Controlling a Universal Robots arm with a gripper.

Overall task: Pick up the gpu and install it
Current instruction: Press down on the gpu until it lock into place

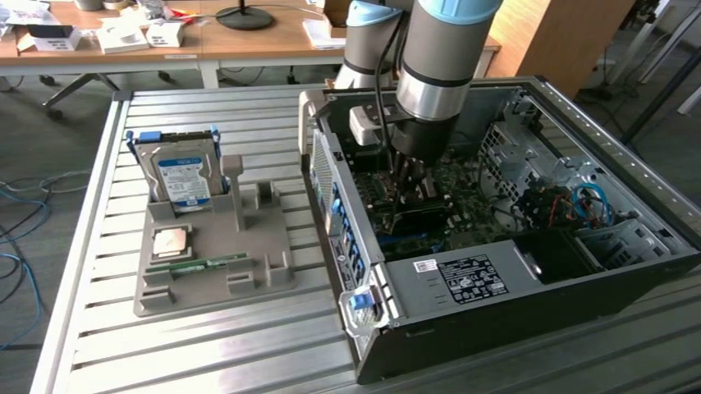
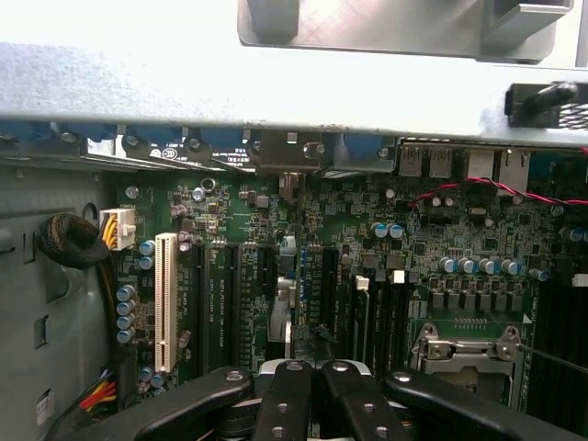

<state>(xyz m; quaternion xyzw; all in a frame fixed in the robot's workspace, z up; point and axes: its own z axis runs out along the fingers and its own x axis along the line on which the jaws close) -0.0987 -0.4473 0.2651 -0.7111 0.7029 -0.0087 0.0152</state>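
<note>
A robotics lab or workshop inside an office space. An open computer case (image 1: 493, 238) with its motherboard (image 2: 367, 266) exposed lies on a slatted metal desk (image 1: 197, 345) under a robot arm (image 1: 438, 57). Behind stand wooden office tables (image 1: 252, 41) cluttered with small boxes (image 1: 121, 34), and loose cables (image 1: 16, 213) trail across the floor.

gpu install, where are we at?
Pick-up looks done: the grey holder has the hard drive and the memory stick on it. In hand: the gripper, jaws shut, is down inside the computer case, just above the motherboard. Whether the card is held or seated in a slot isn't clear.
</note>
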